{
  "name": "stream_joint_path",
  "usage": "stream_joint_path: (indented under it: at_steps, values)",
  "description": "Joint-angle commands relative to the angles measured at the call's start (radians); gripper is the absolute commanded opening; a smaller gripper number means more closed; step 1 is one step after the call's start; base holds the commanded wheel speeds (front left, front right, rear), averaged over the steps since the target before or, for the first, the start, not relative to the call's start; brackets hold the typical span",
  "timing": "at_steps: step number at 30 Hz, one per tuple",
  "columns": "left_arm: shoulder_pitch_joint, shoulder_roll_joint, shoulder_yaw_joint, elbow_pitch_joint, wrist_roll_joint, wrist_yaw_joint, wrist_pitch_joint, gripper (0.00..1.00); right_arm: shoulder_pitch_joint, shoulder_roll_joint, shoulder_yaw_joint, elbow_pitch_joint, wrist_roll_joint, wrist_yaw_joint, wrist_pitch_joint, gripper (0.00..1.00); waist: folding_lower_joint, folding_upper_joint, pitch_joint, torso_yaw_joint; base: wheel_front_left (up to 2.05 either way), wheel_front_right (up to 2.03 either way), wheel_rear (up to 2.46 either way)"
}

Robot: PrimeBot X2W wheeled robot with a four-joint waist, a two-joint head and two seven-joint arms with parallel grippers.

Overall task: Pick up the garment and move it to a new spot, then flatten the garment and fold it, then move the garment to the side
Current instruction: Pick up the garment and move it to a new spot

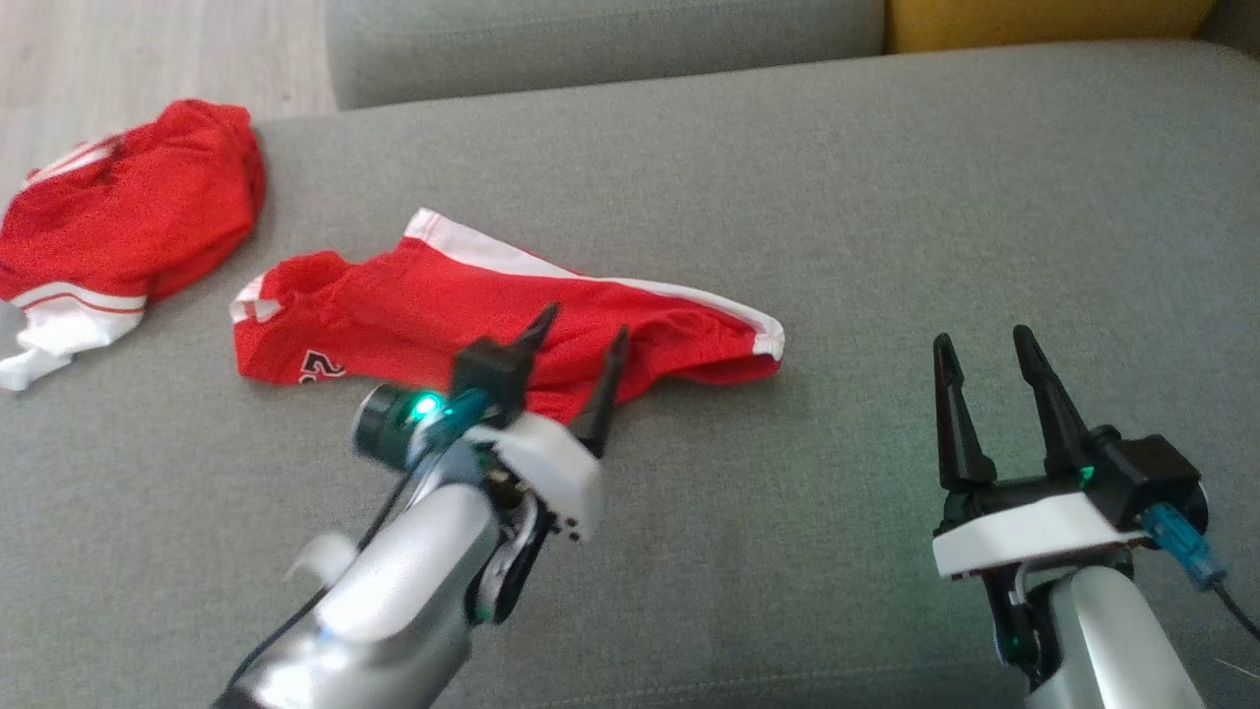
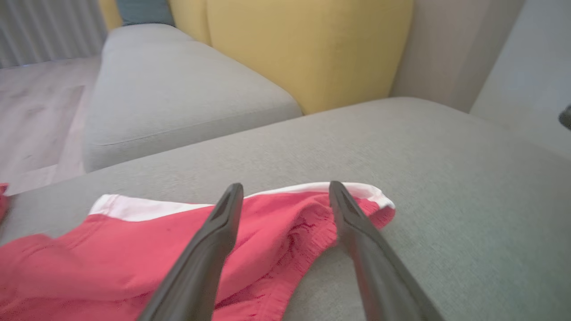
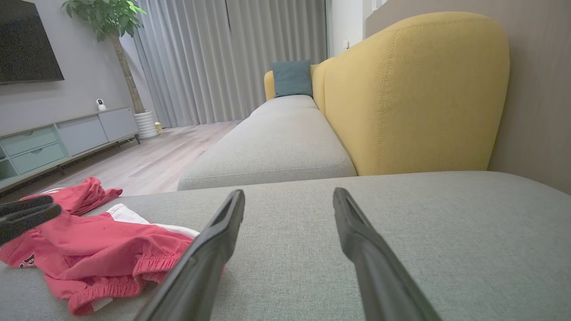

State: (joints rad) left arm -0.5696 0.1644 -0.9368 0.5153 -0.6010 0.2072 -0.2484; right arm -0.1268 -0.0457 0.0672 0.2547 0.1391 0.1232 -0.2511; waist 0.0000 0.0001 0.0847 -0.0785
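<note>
A red garment (image 1: 463,315) with white side stripes and a number print lies crumpled on the grey sofa seat (image 1: 886,197), left of centre. My left gripper (image 1: 581,335) hangs open just over its near edge, with nothing between the fingers. In the left wrist view the red garment (image 2: 134,258) spreads under the open left gripper (image 2: 285,189). My right gripper (image 1: 979,340) stands open over bare seat at the lower right, well apart from the cloth. The right wrist view shows the garment (image 3: 98,249) to the left of the right gripper (image 3: 290,196).
A second red and white garment (image 1: 118,226) lies bunched at the seat's far left edge. Beyond it is wooden floor (image 1: 148,59). A yellow backrest (image 3: 415,93) rises behind the seat, and another grey seat section (image 3: 272,151) extends away.
</note>
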Motion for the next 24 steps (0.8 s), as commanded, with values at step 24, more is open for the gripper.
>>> stream_joint_path:
  at_steps: [24]
  values:
    - [0.529, 0.044, 0.517, -0.444, 0.184, 0.085, -0.013, 1.00, 0.048, -0.004, 0.040, 0.005, 0.020, 0.008, -0.011, 1.00, 0.0000, -0.0001, -0.093, 0.052, 0.00, 0.00, 0.00]
